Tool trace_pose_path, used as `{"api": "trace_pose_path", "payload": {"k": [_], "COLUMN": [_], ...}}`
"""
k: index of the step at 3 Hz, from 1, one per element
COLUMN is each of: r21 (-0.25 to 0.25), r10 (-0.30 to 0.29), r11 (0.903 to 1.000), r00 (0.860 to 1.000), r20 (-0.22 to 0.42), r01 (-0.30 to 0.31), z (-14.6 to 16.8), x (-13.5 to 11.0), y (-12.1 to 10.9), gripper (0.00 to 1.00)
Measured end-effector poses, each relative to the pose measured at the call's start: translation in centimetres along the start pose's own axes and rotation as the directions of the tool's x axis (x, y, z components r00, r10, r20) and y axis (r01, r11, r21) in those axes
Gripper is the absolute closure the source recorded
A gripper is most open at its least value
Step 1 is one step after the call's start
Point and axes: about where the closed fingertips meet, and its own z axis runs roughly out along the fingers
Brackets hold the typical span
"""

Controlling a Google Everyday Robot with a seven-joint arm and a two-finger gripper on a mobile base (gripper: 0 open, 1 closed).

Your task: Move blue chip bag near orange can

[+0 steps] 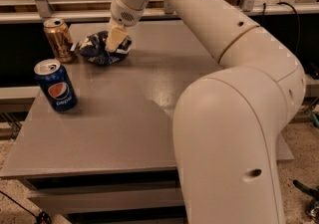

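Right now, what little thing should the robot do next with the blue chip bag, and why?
Probably leave the blue chip bag where it is and lift the gripper straight up. The bag lies on the table right beside the orange can, so it looks near enough. The gripper sits on top of the bag, so a sideways move might drag it away.

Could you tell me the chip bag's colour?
Chip bag: dark blue, white patches, camera view; gripper at it.
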Motion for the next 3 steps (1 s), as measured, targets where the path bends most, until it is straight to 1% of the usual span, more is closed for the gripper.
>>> {"api": "trace_pose_path", "payload": {"k": [1,2,3], "r21": [-0.005,0.009,0.025], "r10": [0.000,-0.012,-0.028], "r11": [1.0000,0.9999,0.9993], "r00": [1.000,1.000,0.998], "r20": [-0.001,-0.027,-0.049], "r01": [0.000,0.013,0.029], "z": [0.3,-1.4,-4.1], "x": [0.0,0.3,0.6], "y": [0.1,-0.3,-0.6], "gripper": [0.00,0.00,0.00]}}
